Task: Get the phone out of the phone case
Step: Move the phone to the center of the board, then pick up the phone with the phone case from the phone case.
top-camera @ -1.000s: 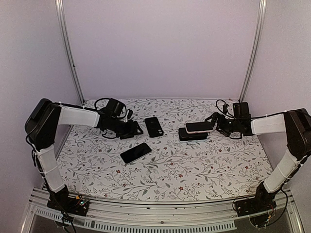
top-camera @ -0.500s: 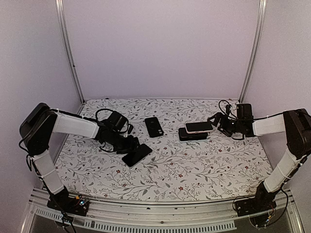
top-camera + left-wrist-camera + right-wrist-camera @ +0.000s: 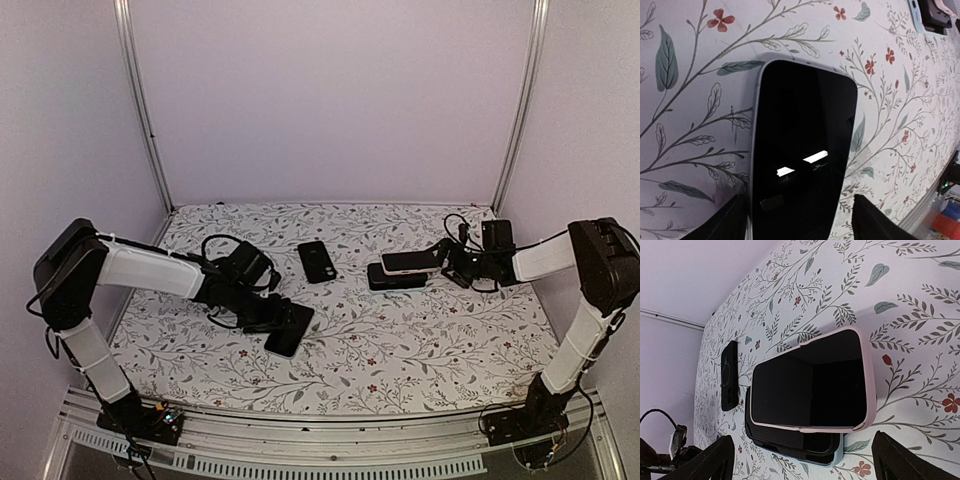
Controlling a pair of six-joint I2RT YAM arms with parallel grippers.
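A phone in a pink case lies across a second dark phone with a pale blue edge at the right; both show in the right wrist view, the pink-cased phone above the dark phone. My right gripper is open just right of the pink case, one finger either side of its near end. A bare black phone lies at front left. My left gripper is open and straddles its near end, with a gap at the right finger.
An empty black case lies face down at the back centre, between the two arms. Aluminium posts stand at the back corners. The flowered table cloth covers the whole surface.
My left gripper has swung from the back left forward to the bare black phone, which has turned and slid a little toward the front right. My right gripper has barely moved.
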